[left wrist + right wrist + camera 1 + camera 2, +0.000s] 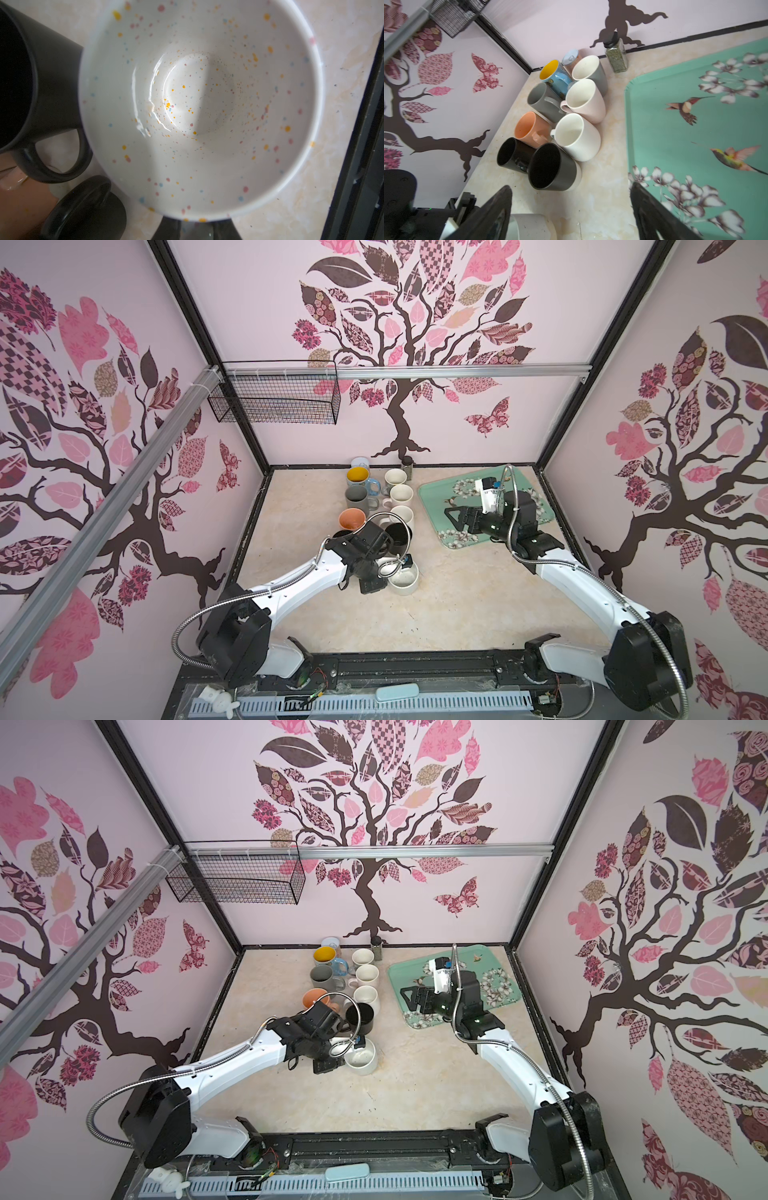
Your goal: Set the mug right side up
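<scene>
Your white speckled ceramic mug (404, 581) stands mouth up just below the centre in both top views, just beside the matte black mug (398, 533) at the front of the mug cluster. The left gripper (195, 228) is clamped on its edge, at the bottom of the left wrist view. The right gripper (449, 518) hangs with jaws wide apart, holding nothing, over the left edge of the teal floral tray (436, 491).

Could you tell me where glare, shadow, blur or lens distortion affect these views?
Left wrist view: glare streaks and a soft shadow band inside the speckled mug, black mug blurred at the edge. Right wrist view: fingers of the right gripper blur in the foreground, white mug sharp. In both top views: wide-angle lens splays the frame post outward, lighting even.
</scene>
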`<control>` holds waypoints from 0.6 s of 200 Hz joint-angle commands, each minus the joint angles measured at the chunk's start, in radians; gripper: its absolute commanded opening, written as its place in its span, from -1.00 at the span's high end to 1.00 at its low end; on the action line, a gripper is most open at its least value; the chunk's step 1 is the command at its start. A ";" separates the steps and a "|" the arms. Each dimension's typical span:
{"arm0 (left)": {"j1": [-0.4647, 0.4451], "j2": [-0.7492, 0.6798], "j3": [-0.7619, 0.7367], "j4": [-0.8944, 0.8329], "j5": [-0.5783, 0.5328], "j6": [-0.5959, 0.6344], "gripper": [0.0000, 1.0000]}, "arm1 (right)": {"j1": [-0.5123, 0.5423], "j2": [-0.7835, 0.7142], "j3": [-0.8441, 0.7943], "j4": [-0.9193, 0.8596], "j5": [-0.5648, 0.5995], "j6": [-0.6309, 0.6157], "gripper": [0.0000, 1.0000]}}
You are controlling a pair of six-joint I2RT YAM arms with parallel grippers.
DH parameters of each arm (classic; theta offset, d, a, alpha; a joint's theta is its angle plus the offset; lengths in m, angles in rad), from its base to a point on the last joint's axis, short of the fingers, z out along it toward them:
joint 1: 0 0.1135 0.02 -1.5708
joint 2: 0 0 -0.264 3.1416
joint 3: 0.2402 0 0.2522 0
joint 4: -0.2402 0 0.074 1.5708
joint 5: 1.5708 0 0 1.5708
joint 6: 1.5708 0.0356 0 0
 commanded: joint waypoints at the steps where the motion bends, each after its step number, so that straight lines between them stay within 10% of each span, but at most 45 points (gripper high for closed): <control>1: 0.042 0.017 0.055 0.075 0.060 0.012 1.00 | -0.004 -0.047 0.011 -0.082 0.146 -0.086 -0.84; 82: 0.055 0.142 0.132 0.048 -0.025 0.020 1.00 | -0.007 -0.127 -0.093 -0.087 0.469 -0.193 -0.99; 120: 0.059 0.116 0.111 0.065 -0.086 0.018 0.28 | -0.008 -0.199 -0.248 0.061 0.562 -0.286 -0.99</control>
